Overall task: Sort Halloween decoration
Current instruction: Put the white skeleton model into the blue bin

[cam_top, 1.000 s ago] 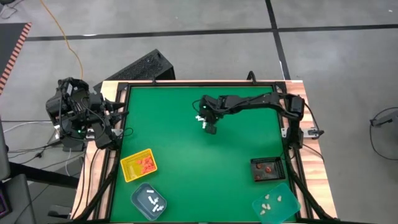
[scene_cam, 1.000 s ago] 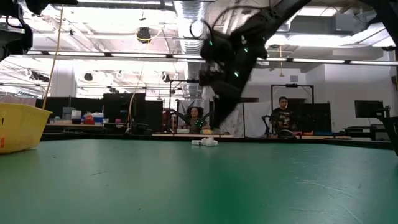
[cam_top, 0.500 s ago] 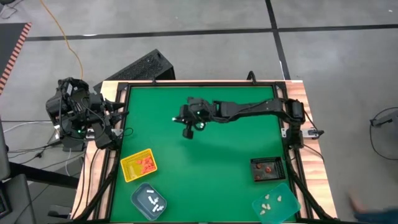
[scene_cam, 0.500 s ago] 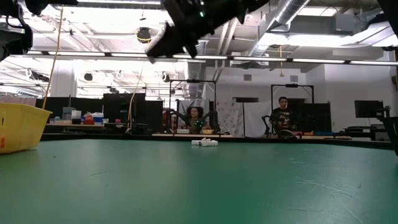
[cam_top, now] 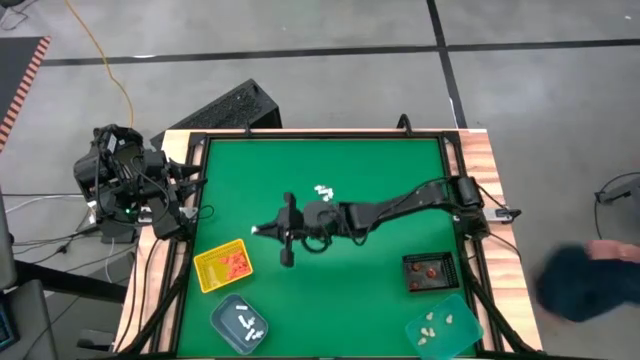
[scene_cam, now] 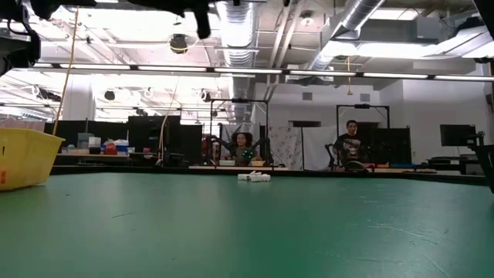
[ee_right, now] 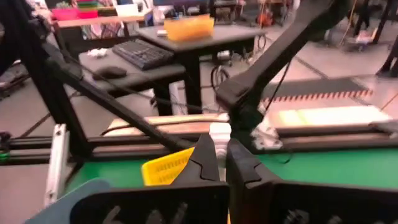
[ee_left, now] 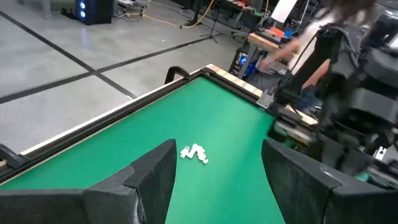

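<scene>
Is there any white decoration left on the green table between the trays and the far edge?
Yes, a small cluster of white trinkets lies on the green table, apart from every tray.

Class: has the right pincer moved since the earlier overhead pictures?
Yes. The right pincer, shut, has swung away from the white trinkets toward the yellow tray.

White trinkets [cam_top: 323, 190] clustered on green mat; orange ones [cam_top: 237, 263] in yellow tray.
</scene>
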